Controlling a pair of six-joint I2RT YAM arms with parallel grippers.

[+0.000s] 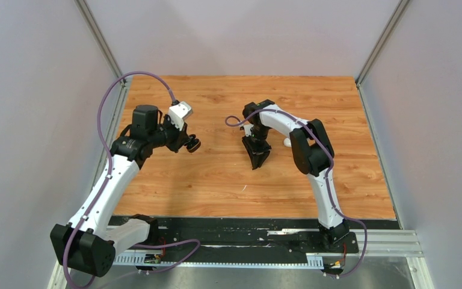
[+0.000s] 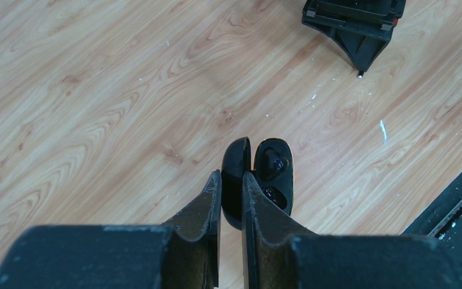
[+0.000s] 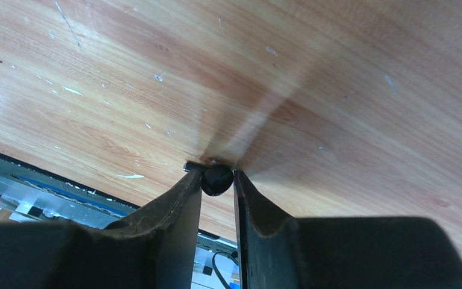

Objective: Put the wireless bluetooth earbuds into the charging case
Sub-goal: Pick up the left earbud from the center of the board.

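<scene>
From above, my left jaws hold the glossy black clamshell charging case (image 1: 193, 144) clear of the wooden worktop (image 1: 216, 180). My right jaws point downward, well apart from it.

Through my left wrist, the left jaws are pinched almost shut on the case's lid (image 2: 236, 174). The open tray (image 2: 275, 171) lies just outside the right-hand jaw.

Through my right wrist, the right jaws are narrowed onto a tiny glossy black earbud (image 3: 218, 179), not yet gripped between their tips. I cannot tell whether it touches the worktop. I judge it light, hard and slippery, so it is best held gently across its widest part, since squeezing may squirt it out.
</scene>
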